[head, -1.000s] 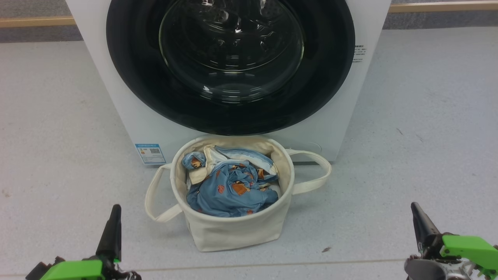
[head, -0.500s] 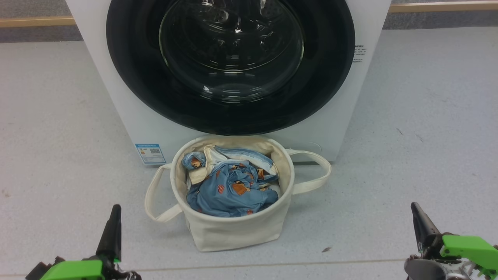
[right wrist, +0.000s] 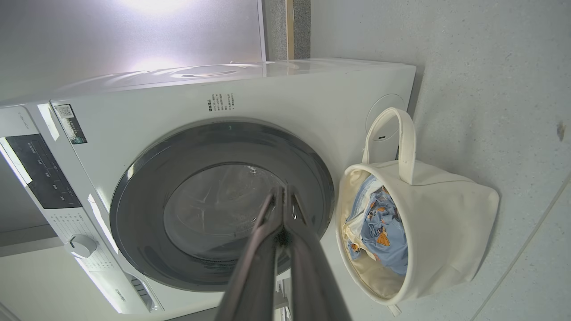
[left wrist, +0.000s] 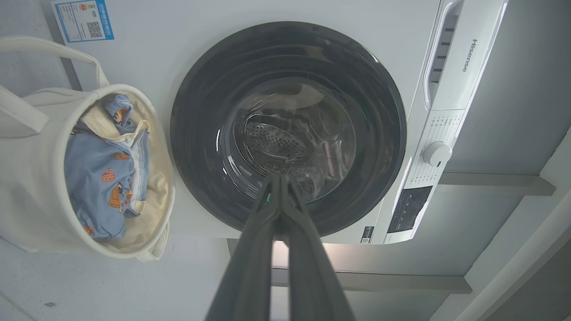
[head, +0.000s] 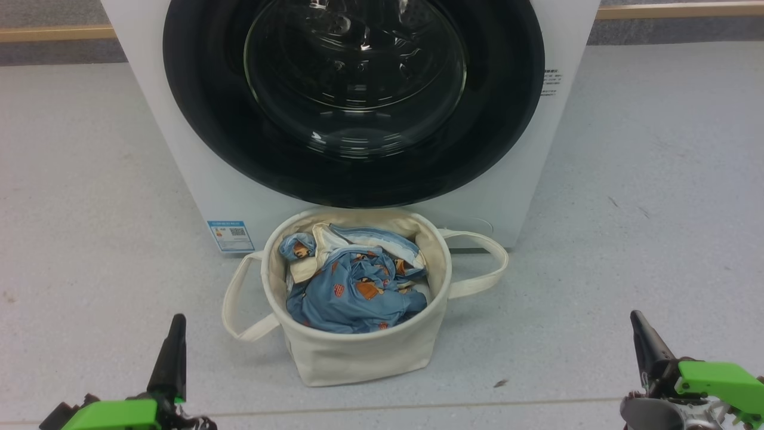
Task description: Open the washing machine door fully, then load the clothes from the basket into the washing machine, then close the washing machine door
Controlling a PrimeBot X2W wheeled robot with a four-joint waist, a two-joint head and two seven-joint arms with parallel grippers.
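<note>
The white washing machine (head: 227, 197) stands ahead with its round black-rimmed door (head: 203, 119) flat against its front, closed. In front of it on the floor sits the cream basket (head: 358, 352), holding the blue printed clothes (head: 355, 286) and a beige piece. My left gripper (head: 176, 322) is low at the left, shut and empty, well short of the basket. At the lower right, my right gripper (head: 636, 318) is also shut and empty. The left wrist view shows the door (left wrist: 196, 133), the basket (left wrist: 31, 178) and shut fingertips (left wrist: 279, 178). The right wrist view shows the door (right wrist: 134, 214), the basket (right wrist: 446, 232) and shut fingertips (right wrist: 282, 191).
Grey speckled floor (head: 656, 209) spreads on both sides of the washer. A blue-and-white label (head: 230, 235) sits low on its front left. The basket's loop handles (head: 477, 269) stick out sideways. The control panel with a knob (left wrist: 436, 154) runs along the washer's top.
</note>
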